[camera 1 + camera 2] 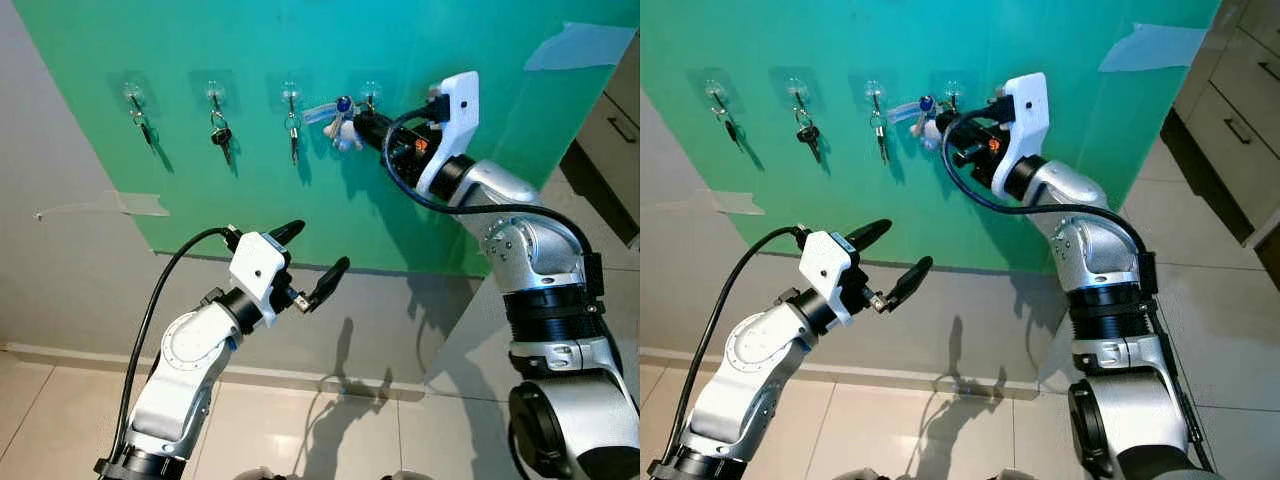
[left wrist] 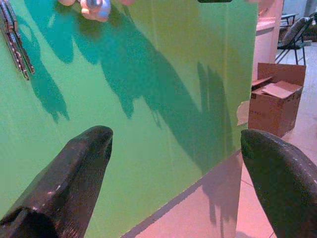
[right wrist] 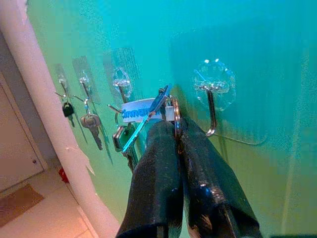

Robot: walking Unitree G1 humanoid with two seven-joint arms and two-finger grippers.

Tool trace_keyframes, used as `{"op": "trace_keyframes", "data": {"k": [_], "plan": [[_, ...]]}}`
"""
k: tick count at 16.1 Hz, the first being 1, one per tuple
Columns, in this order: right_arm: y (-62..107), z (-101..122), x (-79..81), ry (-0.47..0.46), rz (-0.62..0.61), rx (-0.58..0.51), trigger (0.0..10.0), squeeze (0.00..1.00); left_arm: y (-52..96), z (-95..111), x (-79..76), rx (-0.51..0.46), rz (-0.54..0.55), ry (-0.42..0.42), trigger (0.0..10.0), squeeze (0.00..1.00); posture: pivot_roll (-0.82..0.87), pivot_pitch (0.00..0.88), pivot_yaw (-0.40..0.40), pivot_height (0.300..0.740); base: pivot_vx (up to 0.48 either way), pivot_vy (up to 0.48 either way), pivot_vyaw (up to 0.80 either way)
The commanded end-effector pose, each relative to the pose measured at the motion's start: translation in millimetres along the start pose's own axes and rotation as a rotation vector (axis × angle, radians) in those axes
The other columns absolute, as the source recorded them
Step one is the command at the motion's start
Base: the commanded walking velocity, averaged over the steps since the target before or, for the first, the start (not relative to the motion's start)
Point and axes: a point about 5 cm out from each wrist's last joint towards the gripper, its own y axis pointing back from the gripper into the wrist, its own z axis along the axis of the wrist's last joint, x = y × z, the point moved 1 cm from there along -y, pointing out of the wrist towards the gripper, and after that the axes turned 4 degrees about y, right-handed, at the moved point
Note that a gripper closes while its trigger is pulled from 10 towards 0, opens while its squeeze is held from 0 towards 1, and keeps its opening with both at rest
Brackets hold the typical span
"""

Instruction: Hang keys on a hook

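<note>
A green board [image 1: 330,190] on the wall carries a row of clear stick-on hooks. The three on the left hold keys [image 1: 222,135]. My right gripper [image 1: 362,122] is raised to the rightmost hook [image 3: 212,106] and is shut on a bunch of keys [image 3: 153,111] with a blue key, a white tag and a small white figure [image 1: 345,137]. The key ring [image 3: 176,116] sits just beside the hook's metal wire, apart from it. My left gripper [image 1: 318,258] hovers open lower down in front of the board, holding nothing.
The grey wall [image 1: 70,270] runs below and left of the board, with tiled floor [image 1: 290,430] beneath. White cabinets [image 1: 615,130] stand at the right. A cardboard box [image 2: 275,104] sits on the floor past the board's edge.
</note>
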Motion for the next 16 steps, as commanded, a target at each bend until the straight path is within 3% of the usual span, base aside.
{"op": "trace_keyframes", "data": {"k": [1,5,10,13,16], "plan": [[-1.4,6,-5.3,-0.016,-0.040,-0.004,10.0,0.00,0.1,-1,-2.1,0.014,-0.012,-0.007,10.0,0.00,-0.06,0.010,0.033,0.740,0.000,0.000,0.00],[0.6,-11,-14.1,-0.131,-0.109,0.086,10.0,0.00,-0.9,-1,-2.5,0.014,-0.018,-0.005,10.0,0.00,-0.06,0.011,0.035,0.740,0.000,0.000,0.00],[4.9,-15,-25.8,-0.227,-0.186,0.114,10.0,0.00,-3.9,1,-0.2,0.010,-0.021,-0.007,10.0,0.00,-0.06,0.016,0.040,0.740,0.000,0.000,0.00],[6.6,-20,-27.9,-0.250,-0.209,0.147,10.0,0.00,-3.7,1,0.3,0.011,-0.019,-0.009,10.0,0.00,-0.06,0.020,0.037,0.740,0.000,0.000,0.00],[10.1,-13,-25.7,-0.179,-0.188,0.138,10.0,0.00,-2.6,1,0.3,0.011,-0.019,-0.010,10.0,0.00,-0.06,0.029,0.038,0.740,0.000,0.000,0.00]]}}
